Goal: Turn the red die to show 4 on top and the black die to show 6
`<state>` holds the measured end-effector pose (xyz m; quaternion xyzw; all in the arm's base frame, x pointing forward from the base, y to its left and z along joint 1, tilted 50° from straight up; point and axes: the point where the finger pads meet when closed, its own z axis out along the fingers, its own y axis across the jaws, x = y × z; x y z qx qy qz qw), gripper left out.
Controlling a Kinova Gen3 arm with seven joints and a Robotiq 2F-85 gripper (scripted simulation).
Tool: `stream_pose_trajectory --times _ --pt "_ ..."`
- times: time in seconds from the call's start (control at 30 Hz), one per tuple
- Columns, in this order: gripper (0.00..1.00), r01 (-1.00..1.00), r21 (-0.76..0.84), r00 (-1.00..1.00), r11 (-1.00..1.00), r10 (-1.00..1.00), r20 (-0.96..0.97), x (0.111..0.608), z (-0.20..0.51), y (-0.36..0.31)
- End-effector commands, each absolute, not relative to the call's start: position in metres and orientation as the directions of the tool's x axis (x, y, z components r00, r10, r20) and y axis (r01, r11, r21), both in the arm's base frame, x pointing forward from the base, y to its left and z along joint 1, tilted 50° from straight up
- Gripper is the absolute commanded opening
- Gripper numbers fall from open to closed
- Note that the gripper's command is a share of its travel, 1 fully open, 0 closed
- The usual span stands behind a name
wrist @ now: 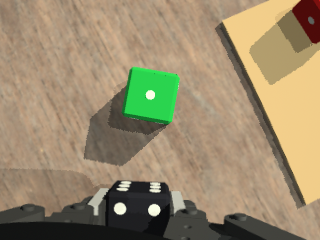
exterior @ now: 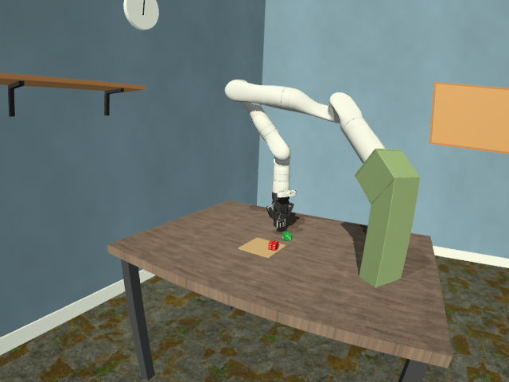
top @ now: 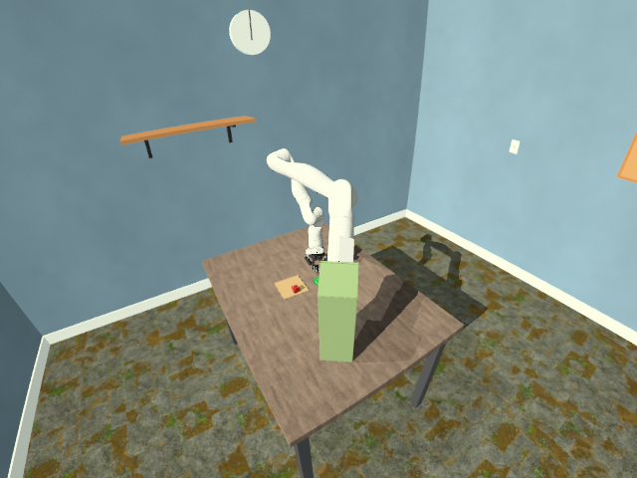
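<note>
White seven-joint arm reaching down from a tall green pedestal [exterior: 388,230] to a wooden worktop [exterior: 213,263]. End effector [wrist: 141,210] clamped on the black die [wrist: 140,204], fingers pressed against its two sides, held above the worktop surface. Black die seen from the wrist view with two pips on the face toward the camera and six on the face beyond it (other faces hidden). Green die [wrist: 151,95] resting on the bare worktop just beyond the held die, one pip up, casting a dark shadow toward the lower left. Tan mat [wrist: 280,100] lying flat to the right of the green die, close beside it but not touching. Red die [exterior: 273,244] sitting on the mat near the corner closest to the green die; top face too small to read. From the exterior view, end effector [exterior: 281,224] pointing straight down behind the green die [exterior: 287,235]. Wall clock [exterior: 141,13], wooden shelf [exterior: 69,83] and an orange board [exterior: 468,117] on the blue walls behind.
</note>
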<state>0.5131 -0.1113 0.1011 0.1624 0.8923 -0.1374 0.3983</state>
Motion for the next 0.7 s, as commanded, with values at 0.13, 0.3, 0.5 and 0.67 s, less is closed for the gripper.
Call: stream_pose_trajectory --times 0.13,0.3,0.5,0.67 --pt "0.26 0.383 -0.092 -0.623 0.919 0.183 -0.761 0.492 0.129 -0.085" --pt "0.26 0.383 -0.092 -0.623 0.919 0.183 -0.761 0.479 0.141 -0.078" --pt "0.26 0.383 -0.092 -0.623 0.919 0.183 -0.761 0.477 0.143 -0.077" --pt "0.26 0.383 -0.092 -0.623 0.919 0.183 -0.761 0.477 0.143 -0.077"
